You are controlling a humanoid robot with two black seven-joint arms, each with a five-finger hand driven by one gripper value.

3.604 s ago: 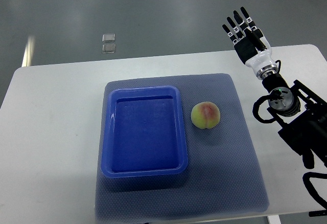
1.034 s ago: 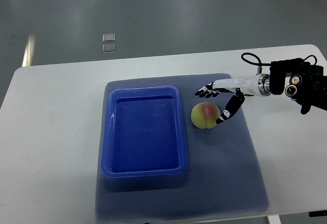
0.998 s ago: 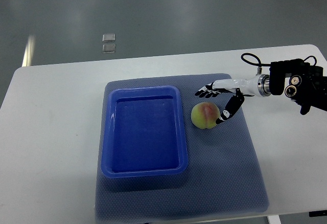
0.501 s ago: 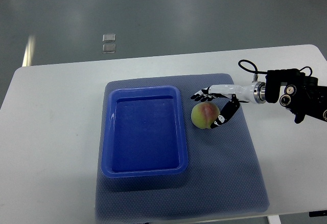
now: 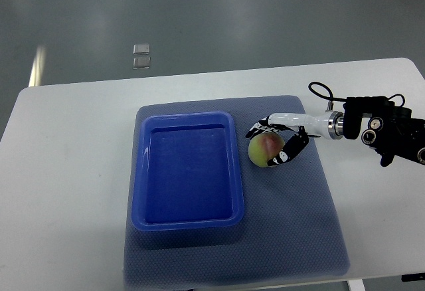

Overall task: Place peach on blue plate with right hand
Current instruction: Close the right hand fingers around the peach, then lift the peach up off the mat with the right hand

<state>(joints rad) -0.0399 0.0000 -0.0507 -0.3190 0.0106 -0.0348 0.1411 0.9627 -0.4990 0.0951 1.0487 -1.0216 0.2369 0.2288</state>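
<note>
A yellow-green peach [image 5: 263, 150] with a red blush lies on the grey mat [image 5: 299, 198], just right of the blue plate [image 5: 187, 169], a rectangular tray with a raised rim. My right hand [image 5: 272, 143] reaches in from the right edge. Its fingers [image 5: 260, 127] lie over the peach's far side and its thumb [image 5: 290, 151] presses the right side. The hand is wrapped around the fruit, which still rests on the mat. The left arm does not show.
The mat sits on a white table [image 5: 73, 171]. The right forearm's black housing and cable [image 5: 382, 128] hang over the table's right side. Two small clear squares [image 5: 141, 55] lie on the floor beyond the far edge.
The right hand swung down from upright at the table's far right, reached left to the peach, and its fingers and thumb have closed in around it. The peach has not moved.
</note>
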